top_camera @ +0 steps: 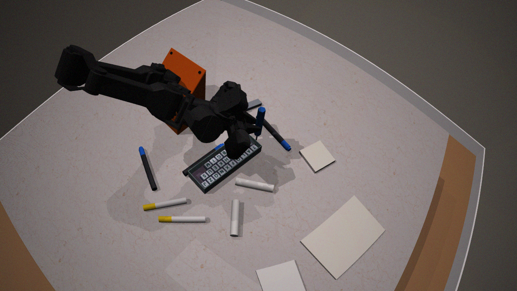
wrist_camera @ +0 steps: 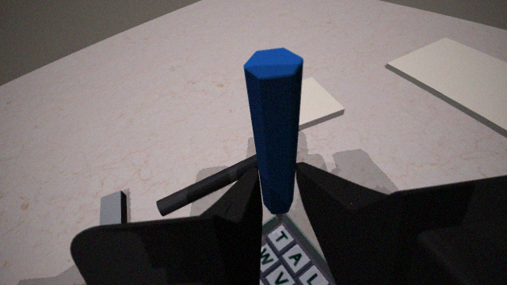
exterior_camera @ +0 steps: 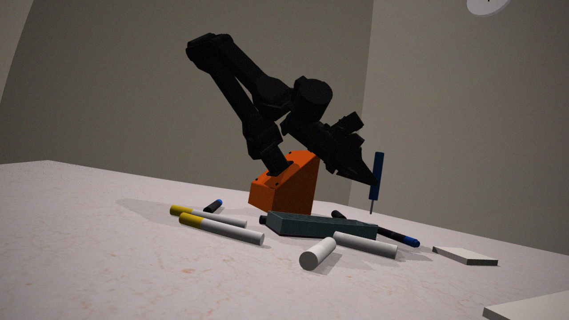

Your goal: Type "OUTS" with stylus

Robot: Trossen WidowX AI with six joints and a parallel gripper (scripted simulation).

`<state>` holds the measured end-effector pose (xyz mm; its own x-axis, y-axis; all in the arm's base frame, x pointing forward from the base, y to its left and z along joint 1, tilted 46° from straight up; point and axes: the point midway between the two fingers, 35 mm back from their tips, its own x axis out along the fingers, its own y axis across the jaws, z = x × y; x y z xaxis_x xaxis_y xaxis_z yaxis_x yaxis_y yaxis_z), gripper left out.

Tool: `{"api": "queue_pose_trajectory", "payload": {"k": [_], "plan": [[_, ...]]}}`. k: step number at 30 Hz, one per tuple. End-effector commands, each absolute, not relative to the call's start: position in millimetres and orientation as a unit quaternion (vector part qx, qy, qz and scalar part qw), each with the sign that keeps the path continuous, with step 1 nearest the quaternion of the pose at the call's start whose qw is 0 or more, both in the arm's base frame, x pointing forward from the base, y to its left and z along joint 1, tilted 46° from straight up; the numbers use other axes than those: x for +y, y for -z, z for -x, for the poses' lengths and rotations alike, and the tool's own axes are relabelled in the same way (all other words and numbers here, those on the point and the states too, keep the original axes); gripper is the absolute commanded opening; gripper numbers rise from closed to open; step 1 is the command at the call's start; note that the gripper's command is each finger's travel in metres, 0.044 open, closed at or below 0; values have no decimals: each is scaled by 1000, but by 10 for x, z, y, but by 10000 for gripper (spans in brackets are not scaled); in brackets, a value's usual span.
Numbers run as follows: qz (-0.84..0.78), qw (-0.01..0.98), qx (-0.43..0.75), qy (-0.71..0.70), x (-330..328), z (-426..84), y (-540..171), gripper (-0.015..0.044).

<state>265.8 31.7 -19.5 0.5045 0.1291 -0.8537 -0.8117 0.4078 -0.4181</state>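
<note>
The blue stylus (top_camera: pixel 259 117) (exterior_camera: pixel 377 171) (wrist_camera: pixel 275 115) stands nearly upright in my gripper (top_camera: pixel 258 128) (exterior_camera: pixel 374 182) (wrist_camera: pixel 277 173), which is shut on its handle. The dark green keyboard (top_camera: pixel 198 185) (exterior_camera: pixel 330 229) has white letter keys. The thin tip (top_camera: pixel 256 138) (exterior_camera: pixel 371 207) hangs a little above the keyboard's right end, near its corner by the T key (top_camera: pixel 254 147) (wrist_camera: pixel 281 237). The U key (top_camera: pixel 210 171) and S key (top_camera: pixel 204 176) show at the left end. My gripper hides some middle keys, and I cannot make out the O key clearly.
A black marker (top_camera: pixel 276 135) (exterior_camera: pixel 391 233) (wrist_camera: pixel 206 186) lies beyond the keyboard's right end, with a grey block (top_camera: pixel 255 104) (wrist_camera: pixel 111 207) behind. Another marker is behind the keyboard. White cylinders (top_camera: pixel 255 184) (top_camera: pixel 234 218) lie in front. A small pad (top_camera: pixel 317 156) (exterior_camera: pixel 465 254) (wrist_camera: pixel 320 104) lies right.
</note>
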Motion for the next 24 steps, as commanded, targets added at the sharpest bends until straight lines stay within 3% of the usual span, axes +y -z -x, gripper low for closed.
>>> {"api": "queue_pose_trajectory", "payload": {"k": [1,24], "plan": [[444,745,384,-317,303,-2662,183,0],[446,739,393,-317,-438,-2566,-525,0]]}}
